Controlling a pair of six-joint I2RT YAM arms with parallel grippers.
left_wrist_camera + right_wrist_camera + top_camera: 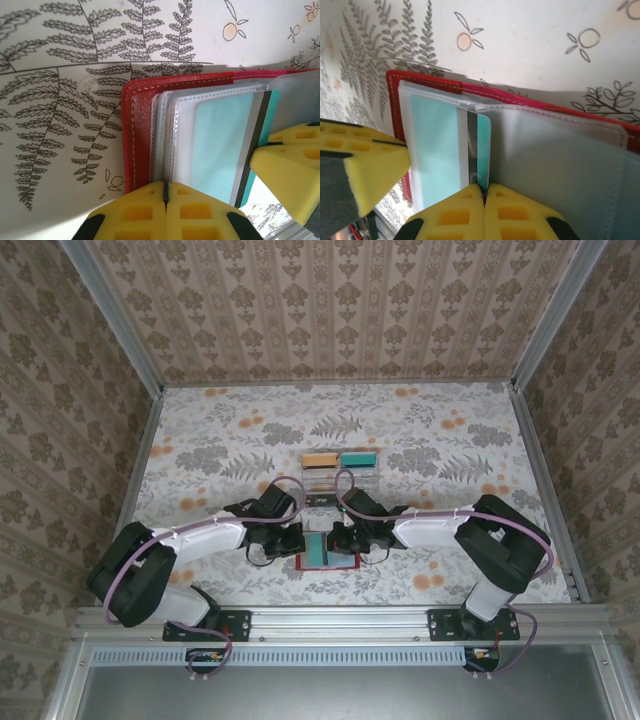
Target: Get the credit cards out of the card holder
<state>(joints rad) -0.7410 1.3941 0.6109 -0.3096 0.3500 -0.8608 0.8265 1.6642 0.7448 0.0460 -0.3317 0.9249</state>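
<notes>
Card holder (139, 140): red, lying open and flat on the floral table (220, 440), at the near middle between the two arms; stitched rim showing.
Clear sleeves (182, 140): stacked inside the holder, fanned slightly at the edge.
Teal card (437, 145): inside a sleeve, its dark stripe (471, 145) near one long edge; part of it juts past the sleeve.
Left gripper (165, 192): yellow fingers pressed together, pinching the sleeves' left edge.
Right gripper (484, 195): yellow fingers pressed together, pinching the card's striped edge; just beside the left gripper, above the holder.
Clear tray (345, 490): on the table just beyond the holder; orange and teal contents at its far end.
</notes>
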